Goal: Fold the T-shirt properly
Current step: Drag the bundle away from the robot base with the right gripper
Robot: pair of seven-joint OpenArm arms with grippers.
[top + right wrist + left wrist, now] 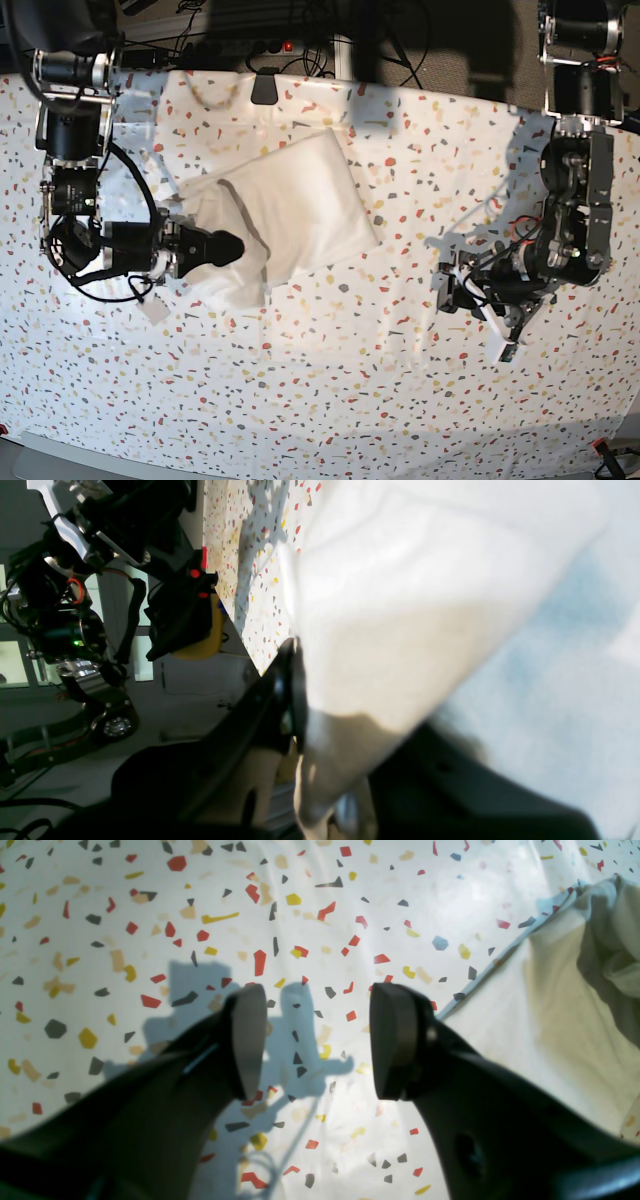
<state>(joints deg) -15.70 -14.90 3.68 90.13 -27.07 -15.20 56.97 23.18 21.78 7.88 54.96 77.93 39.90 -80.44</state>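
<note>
The white T-shirt (300,205) lies partly folded, left of the middle of the speckled table (350,380), with no print showing. My right gripper (238,248) sits at its near left corner, shut on a bunched fold. In the right wrist view the cloth (400,605) fills the right half of the frame and runs down past one dark finger (287,695). My left gripper (447,293) hovers over bare table well to the right of the shirt. Its fingers (247,1040) stand half open with nothing between them. The shirt's edge (575,1015) shows at the right of the left wrist view.
A black clip-like object (264,88) sits at the table's back edge, behind the shirt. Cables and a power strip (260,45) lie beyond that edge. The table's corner (260,667) and dark robot hardware (75,605) show in the right wrist view.
</note>
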